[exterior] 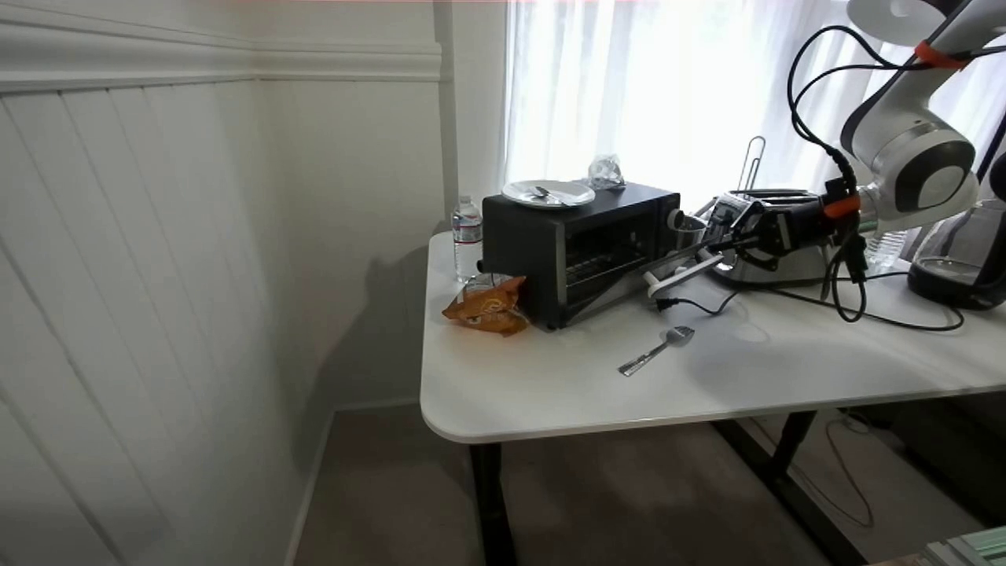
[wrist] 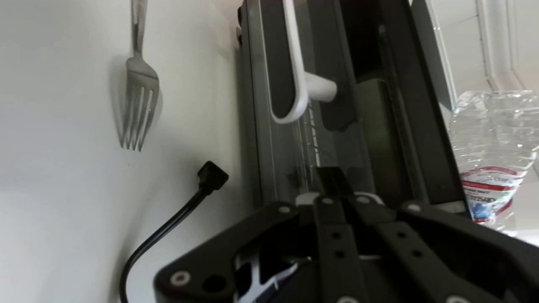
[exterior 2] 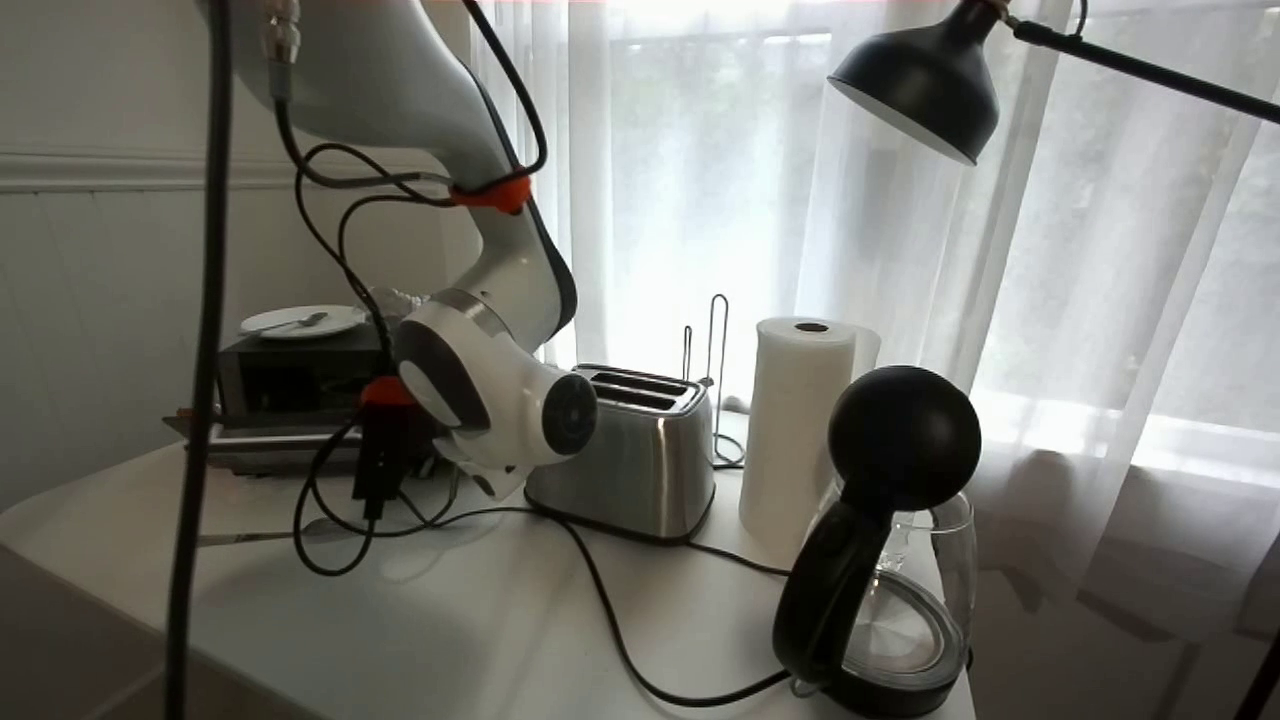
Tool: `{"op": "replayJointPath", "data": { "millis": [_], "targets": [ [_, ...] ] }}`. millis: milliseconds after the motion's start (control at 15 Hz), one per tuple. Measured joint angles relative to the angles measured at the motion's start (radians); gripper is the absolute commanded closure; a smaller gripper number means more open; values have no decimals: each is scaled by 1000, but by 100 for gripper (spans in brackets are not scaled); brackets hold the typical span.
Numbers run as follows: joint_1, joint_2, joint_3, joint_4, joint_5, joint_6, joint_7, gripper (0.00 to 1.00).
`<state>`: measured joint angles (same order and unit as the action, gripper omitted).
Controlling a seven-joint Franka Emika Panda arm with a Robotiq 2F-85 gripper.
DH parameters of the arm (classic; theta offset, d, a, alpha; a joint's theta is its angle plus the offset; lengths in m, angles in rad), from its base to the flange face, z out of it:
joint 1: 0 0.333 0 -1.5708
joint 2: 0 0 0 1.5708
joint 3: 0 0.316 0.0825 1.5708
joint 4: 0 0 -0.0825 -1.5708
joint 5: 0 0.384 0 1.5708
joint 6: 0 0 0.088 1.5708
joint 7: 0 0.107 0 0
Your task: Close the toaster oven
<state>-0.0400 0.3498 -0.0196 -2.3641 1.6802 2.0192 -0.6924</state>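
Note:
The toaster oven (exterior: 519, 251) is a black box on the white table; it also shows in an exterior view (exterior 2: 300, 385), partly behind the arm. Its glass door (wrist: 278, 168) hangs open, tilted down and forward, with the dark inside showing above it. The light handle bar (exterior: 684, 275) stands off the door; it also shows in the wrist view (wrist: 297, 63). My gripper (wrist: 334, 176) has its fingers together with nothing seen between them. Its tips are over the door near the handle's near end; I cannot tell if they touch the door. In an exterior view the arm hides the gripper.
A white plate (exterior: 550, 193) and a crumpled bottle (exterior: 606, 173) lie on the oven. An orange bag (exterior: 491, 306) and a water bottle (exterior: 468, 244) stand beside it. A fork (wrist: 141, 84), a plug (wrist: 212, 176), a silver toaster (exterior 2: 630, 450) and a kettle (exterior 2: 900, 600) are nearby.

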Motion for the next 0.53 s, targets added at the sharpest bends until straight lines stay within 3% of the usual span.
{"op": "replayJointPath", "data": {
  "millis": [533],
  "targets": [
    [17,-4,2,1,89,-94,-66,100]
  ]
}}
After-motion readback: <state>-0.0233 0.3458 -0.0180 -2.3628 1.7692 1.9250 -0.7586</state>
